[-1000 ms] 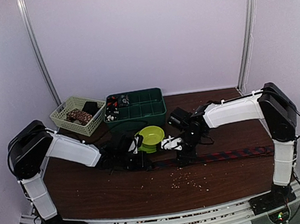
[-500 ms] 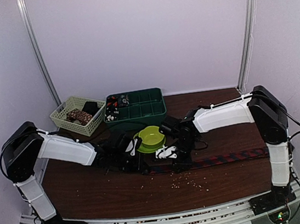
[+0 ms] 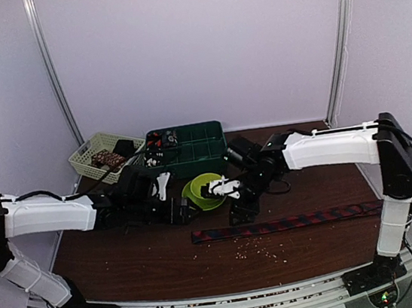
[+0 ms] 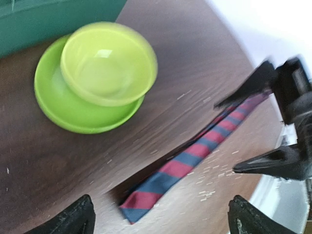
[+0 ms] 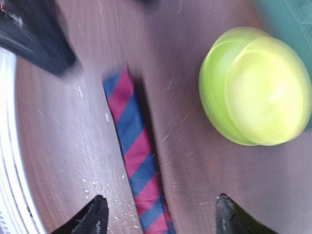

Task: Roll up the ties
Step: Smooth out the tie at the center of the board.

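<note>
A tie [image 3: 291, 222] with red and navy stripes lies flat and stretched out on the brown table, running from the middle to the right edge. My left gripper [image 3: 185, 210] hovers open just above and left of its left end. In the left wrist view that end [image 4: 146, 197] lies between the wide-apart fingertips [image 4: 80, 217], untouched. My right gripper [image 3: 238, 212] hangs open over the tie a little further right. Its wrist view shows the tie [image 5: 139, 161] running between the spread fingers with nothing gripped.
A lime-green bowl [image 3: 204, 188] on a matching plate [image 4: 58, 105] sits just behind both grippers. Behind it are a dark green compartment crate [image 3: 190, 150] and a beige basket [image 3: 104, 158] with dark items. Pale crumbs [image 3: 260, 247] lie in front of the tie.
My left gripper has gone from shut to wide open and let go of the tie's end, and the left arm has drawn back to the left. The right gripper has lifted off the tie.
</note>
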